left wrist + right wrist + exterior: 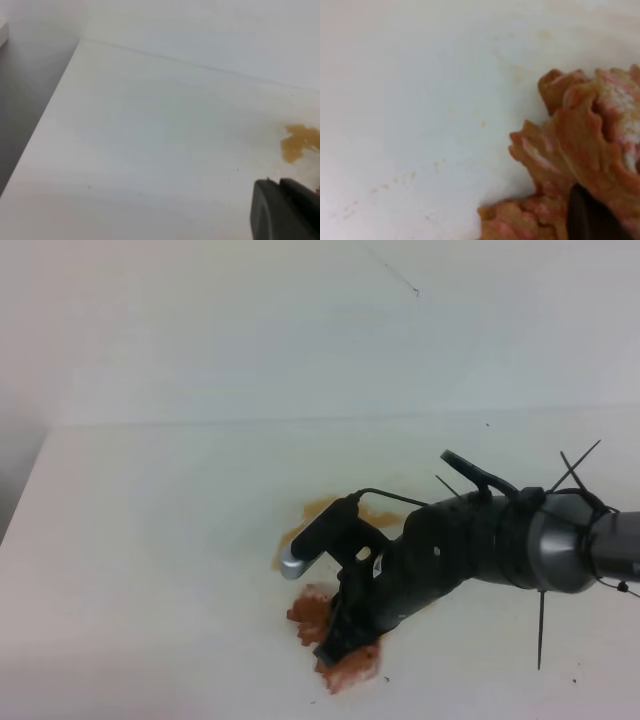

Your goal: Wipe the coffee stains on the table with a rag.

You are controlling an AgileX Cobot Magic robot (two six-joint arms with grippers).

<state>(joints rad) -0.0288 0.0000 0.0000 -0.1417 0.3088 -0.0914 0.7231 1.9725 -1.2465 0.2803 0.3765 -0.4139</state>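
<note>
Rag (335, 640) in right pincer's (340, 635) clamp, long axis slanting near-right to far-left.

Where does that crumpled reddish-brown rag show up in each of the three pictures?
Exterior high view: the rag sits low and centre, under the right claw, which is shut on it.
Left wrist view: not in it, as far as I can tell.
Right wrist view: it fills the right and lower right.
Shared landmark: the amber coffee stains on the white table, faint specks in the right wrist view.
</note>
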